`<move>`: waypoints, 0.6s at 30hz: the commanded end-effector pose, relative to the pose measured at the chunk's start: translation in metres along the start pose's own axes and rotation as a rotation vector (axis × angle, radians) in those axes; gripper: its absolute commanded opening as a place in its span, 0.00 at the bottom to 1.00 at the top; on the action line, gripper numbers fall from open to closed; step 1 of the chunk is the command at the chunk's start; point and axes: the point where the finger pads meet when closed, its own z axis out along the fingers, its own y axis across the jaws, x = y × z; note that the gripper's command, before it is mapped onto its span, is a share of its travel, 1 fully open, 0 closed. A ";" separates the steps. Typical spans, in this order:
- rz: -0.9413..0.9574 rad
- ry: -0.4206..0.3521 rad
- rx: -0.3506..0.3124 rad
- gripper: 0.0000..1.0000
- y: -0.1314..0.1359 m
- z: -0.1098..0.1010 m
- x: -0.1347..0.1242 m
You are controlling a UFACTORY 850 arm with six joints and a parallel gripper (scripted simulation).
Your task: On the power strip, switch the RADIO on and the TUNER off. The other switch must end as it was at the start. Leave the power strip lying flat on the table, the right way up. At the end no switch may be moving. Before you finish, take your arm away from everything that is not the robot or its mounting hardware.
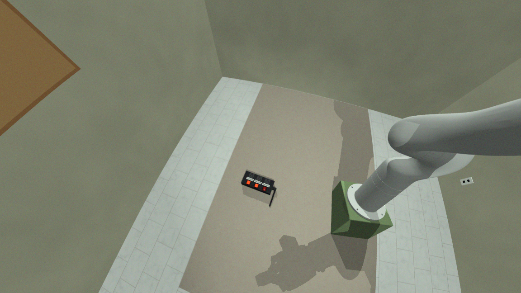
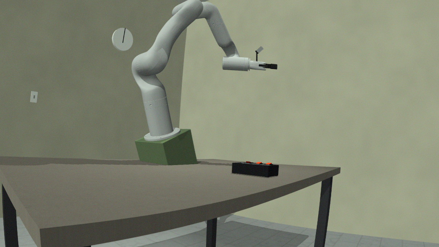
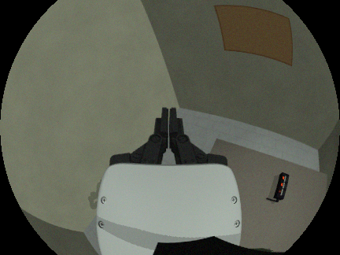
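Note:
The black power strip (image 1: 257,183) (image 2: 255,169) (image 3: 282,186) lies flat on the table (image 1: 291,138) (image 2: 122,190), right way up, with three orange-red rocker switches in a row on its top. A short black cord stub (image 1: 271,197) sticks out at one end. The labels are too small to read. My gripper (image 2: 273,66) (image 3: 168,116) is shut and empty. It points sideways, level, high in the air off to one side of the strip. In the top view only the arm shows, not the gripper.
The arm stands on a green base block (image 1: 355,218) (image 2: 167,150) on the table, to one side of the strip. The strip lies near the table's front edge in the exterior view. Walls surround the table on tiled floor (image 1: 174,204).

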 end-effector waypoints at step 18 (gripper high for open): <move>0.247 -0.211 -0.515 0.00 0.227 0.063 -0.069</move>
